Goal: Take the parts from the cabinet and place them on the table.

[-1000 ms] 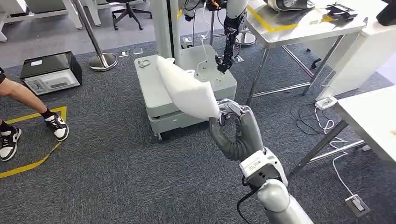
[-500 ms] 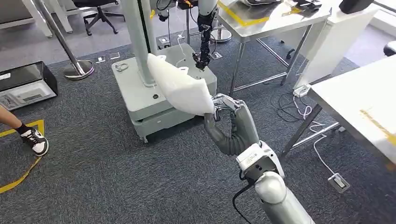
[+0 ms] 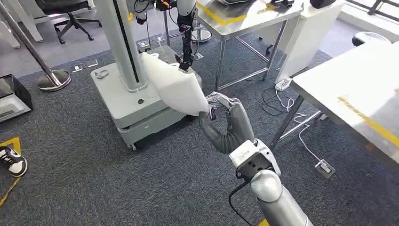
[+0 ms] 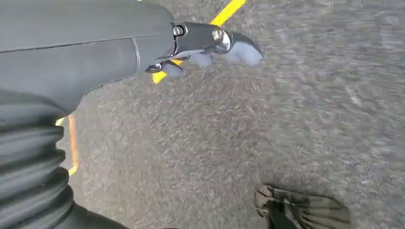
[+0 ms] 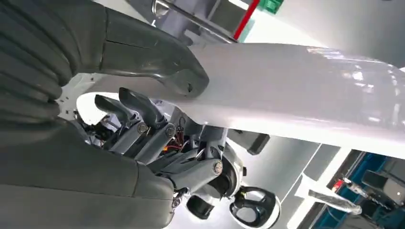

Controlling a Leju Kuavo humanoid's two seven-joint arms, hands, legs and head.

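The robot's right hand (image 3: 221, 104) grips a white bagged part (image 3: 171, 84) raised above the carpet, the white table (image 3: 329, 80) lying well apart to its right, so placing remains undone; the left hand holds nothing.

Right robot hand (image 3: 221, 106) partly covered by the white bag (image 3: 173, 87) it grips; fingertips lost behind the bag's corner. Contents of the bag not visible. In the right wrist view, bag (image 5: 305, 90) cut off at the edge. Tabletop (image 3: 357, 89) cropped at the right edge. Left robot hand (image 4: 205, 45) blurred at the fingertips, over blurred carpet (image 4: 286, 124). Shoe (image 3: 13, 161) cut off at the left edge.
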